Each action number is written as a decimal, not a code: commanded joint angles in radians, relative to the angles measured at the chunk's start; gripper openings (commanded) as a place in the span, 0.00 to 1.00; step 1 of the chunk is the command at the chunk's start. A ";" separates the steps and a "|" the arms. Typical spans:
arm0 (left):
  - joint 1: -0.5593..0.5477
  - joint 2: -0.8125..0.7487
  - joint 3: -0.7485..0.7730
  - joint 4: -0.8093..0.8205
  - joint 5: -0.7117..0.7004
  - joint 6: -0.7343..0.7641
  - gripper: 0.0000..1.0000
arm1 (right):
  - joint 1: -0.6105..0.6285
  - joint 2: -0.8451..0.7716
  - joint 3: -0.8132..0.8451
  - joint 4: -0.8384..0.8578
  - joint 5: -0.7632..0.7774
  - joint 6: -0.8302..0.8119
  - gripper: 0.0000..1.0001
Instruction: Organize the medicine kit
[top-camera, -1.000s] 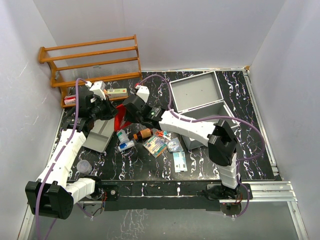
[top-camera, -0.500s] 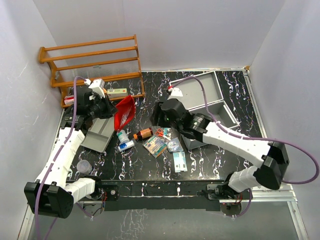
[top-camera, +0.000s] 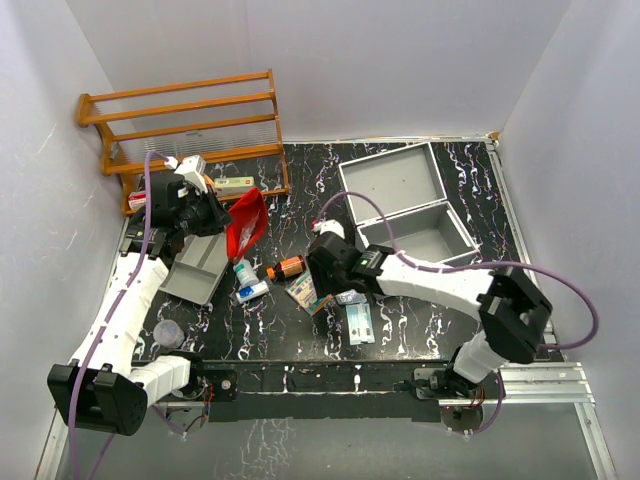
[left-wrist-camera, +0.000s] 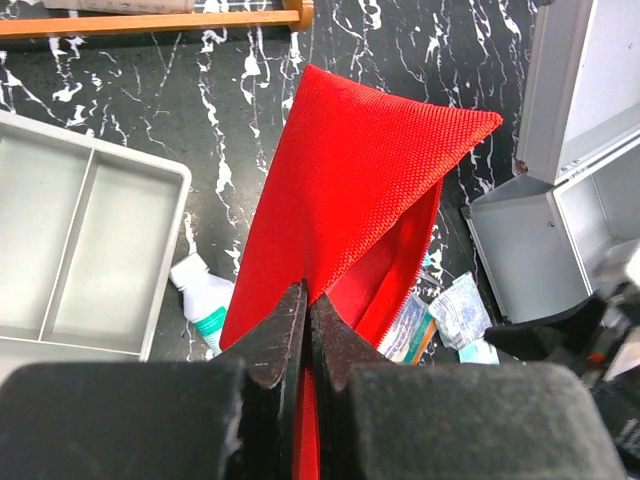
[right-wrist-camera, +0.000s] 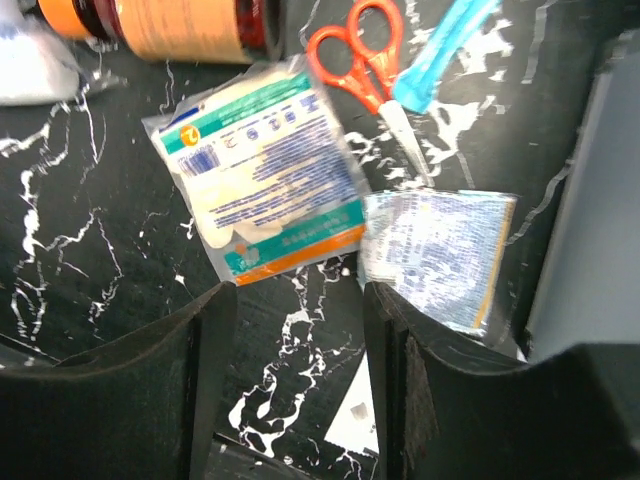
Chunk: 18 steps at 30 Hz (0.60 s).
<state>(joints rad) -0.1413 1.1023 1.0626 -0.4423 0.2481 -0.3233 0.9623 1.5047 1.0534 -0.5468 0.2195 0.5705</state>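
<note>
Red pouch (left-wrist-camera: 360, 200), silver-grey medicine kit (top-camera: 390, 185)

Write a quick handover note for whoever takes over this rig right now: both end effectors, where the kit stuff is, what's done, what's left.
Left end effector: shut on the red pouch, held above the table beside the grey divided tray.
Right end effector: open, empty, hovering over the printed packet and clear sachet.
Medicine kit: open, lid back, nothing visible inside.
Done: one clear-wrapped item packed in the red pouch.
Left: scissors, amber bottle, white bottle and the packets lie loose on the table.
</note>
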 joint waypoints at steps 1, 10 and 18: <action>-0.003 -0.032 0.045 -0.005 -0.075 -0.020 0.00 | 0.046 0.085 0.088 0.053 -0.029 -0.119 0.51; -0.003 -0.063 0.056 -0.011 -0.222 -0.060 0.00 | 0.082 0.272 0.214 0.018 -0.004 -0.184 0.49; -0.002 -0.053 0.057 -0.006 -0.209 -0.064 0.00 | 0.082 0.368 0.265 -0.031 0.028 -0.204 0.42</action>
<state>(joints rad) -0.1413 1.0683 1.0782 -0.4576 0.0498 -0.3786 1.0416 1.8557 1.2720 -0.5674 0.2146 0.3931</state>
